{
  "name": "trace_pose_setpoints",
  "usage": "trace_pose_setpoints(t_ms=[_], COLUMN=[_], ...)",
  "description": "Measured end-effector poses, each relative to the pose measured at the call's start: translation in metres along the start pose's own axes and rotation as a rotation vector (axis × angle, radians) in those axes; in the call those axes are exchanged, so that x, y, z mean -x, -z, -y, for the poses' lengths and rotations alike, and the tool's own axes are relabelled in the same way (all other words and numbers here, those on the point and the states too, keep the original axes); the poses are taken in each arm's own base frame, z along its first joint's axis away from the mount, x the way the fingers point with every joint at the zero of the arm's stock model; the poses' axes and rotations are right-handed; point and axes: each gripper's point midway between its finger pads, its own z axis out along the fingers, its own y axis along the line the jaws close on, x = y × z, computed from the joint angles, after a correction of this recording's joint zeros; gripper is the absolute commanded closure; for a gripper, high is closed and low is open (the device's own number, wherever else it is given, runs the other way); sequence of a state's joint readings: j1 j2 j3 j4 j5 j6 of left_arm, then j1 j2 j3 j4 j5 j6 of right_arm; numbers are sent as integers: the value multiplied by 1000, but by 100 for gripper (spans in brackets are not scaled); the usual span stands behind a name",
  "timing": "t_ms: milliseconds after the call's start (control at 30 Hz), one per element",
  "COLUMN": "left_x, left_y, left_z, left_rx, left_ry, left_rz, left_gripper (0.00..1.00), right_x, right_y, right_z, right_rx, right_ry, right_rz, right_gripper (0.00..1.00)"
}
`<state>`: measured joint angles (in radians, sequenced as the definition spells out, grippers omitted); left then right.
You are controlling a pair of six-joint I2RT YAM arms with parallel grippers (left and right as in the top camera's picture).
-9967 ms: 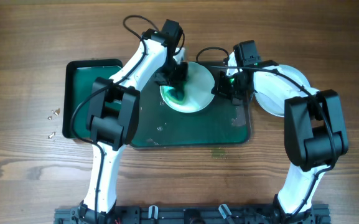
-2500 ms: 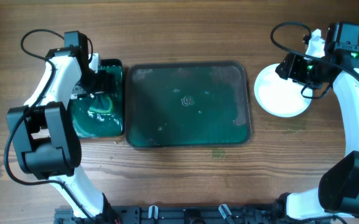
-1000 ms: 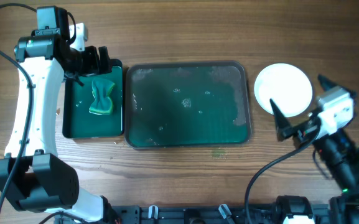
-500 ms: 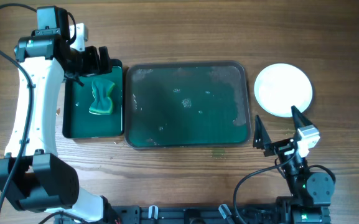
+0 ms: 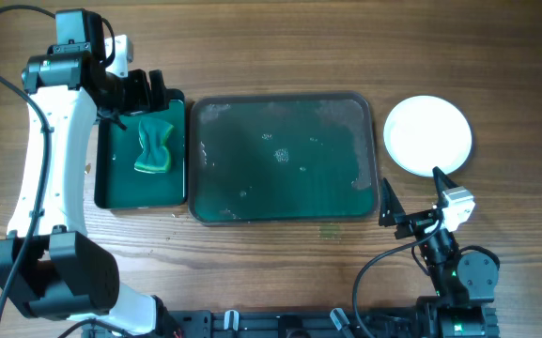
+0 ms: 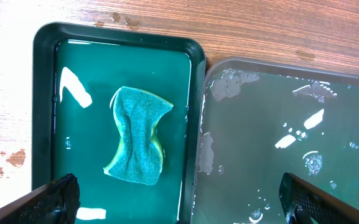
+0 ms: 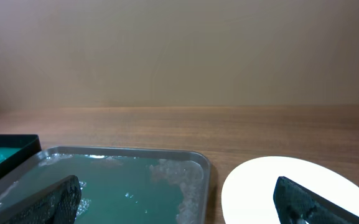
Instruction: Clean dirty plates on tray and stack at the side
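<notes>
The large dark green tray (image 5: 252, 169) lies mid-table, wet with suds and carrying no plate; it also shows in the left wrist view (image 6: 291, 124) and the right wrist view (image 7: 117, 180). To its right, on the wood, lies a round white plate (image 5: 427, 136) (image 7: 272, 186); how many lie under it I cannot tell. My left gripper (image 5: 142, 92) (image 6: 180, 202) hangs open over the far end of the sponge tray, holding nothing. My right gripper (image 5: 410, 195) (image 7: 179, 205) is open and empty near the table's front, pointing between the tray's right edge and the plate.
A smaller, deeper green sponge tray (image 5: 111, 183) (image 6: 79, 68) with water sits against the large tray's left side. A green sponge (image 5: 154, 145) (image 6: 137, 146) lies in it. Small water spots dot the wood left of that tray.
The right arm has drawn back from beside the white plate to the front right of the table. The left arm has moved from over the large tray to over the sponge tray. Both grippers have opened.
</notes>
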<state>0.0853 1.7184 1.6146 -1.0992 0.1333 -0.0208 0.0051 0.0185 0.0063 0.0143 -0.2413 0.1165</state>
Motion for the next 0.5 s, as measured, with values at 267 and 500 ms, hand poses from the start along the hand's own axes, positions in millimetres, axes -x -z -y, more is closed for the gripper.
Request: trace_pose_setpoints(t_ms=[267,500], left_x=[0,11], left_y=[0,1], left_z=[0,1], left_rx=[0,3], left_ry=[0,-9], left_rz=[0,51], left_gripper=[0,0], right_x=[0,0], right_y=[0,0], right_z=[0,0], right_rx=[0,0], right_ry=[0,0], right_rz=[0,0], right_gripper=[0,0])
